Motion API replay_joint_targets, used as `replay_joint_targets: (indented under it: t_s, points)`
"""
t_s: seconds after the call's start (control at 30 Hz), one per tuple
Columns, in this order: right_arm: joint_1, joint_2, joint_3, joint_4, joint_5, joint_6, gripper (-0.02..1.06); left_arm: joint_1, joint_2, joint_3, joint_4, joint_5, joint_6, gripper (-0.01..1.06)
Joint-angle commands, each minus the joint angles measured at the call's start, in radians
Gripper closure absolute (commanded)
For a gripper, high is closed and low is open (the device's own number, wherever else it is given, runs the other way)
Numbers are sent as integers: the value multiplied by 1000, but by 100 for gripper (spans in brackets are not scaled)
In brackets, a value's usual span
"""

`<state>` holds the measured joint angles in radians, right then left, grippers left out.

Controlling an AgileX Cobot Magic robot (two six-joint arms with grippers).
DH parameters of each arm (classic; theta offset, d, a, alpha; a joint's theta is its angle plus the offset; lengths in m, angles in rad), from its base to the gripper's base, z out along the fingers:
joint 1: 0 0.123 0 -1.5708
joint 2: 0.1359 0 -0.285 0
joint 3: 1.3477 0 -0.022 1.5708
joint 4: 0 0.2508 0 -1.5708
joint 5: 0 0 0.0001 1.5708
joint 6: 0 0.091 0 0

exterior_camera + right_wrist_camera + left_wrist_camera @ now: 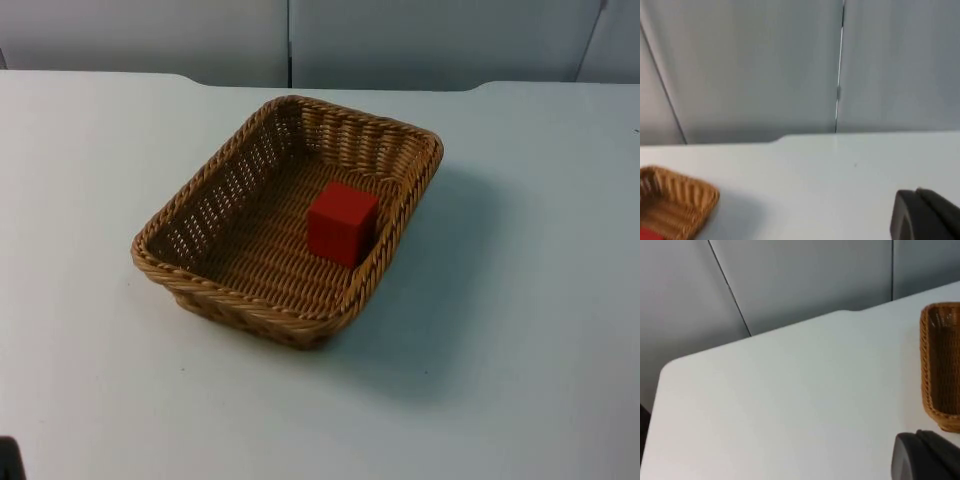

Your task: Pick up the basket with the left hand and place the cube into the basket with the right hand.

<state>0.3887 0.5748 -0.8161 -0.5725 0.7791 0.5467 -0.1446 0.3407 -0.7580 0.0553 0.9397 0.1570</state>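
A brown wicker basket rests flat on the white table, near its middle. Inside it, against the right-hand wall, sits a red cube. Nothing touches either of them. My left gripper hangs back over the table with one end of the basket off to its side. My right gripper is likewise drawn back, well apart from the basket's corner, where a sliver of the red cube shows. Both arms are moving, away from the basket.
The grey partition wall closes off the table's far edge. A small black object sits at the table's near left corner. White table surface stretches all around the basket.
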Motion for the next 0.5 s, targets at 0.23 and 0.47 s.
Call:
replay_joint_targets:
  t_s: [0.23,0.47]
  points:
    - [4,-276,150,295,190,-294,105,0,-127,148,-134,24,1,105]
    - [4,-457,258,478,270,-439,105,0,-230,214,-172,34,23,105]
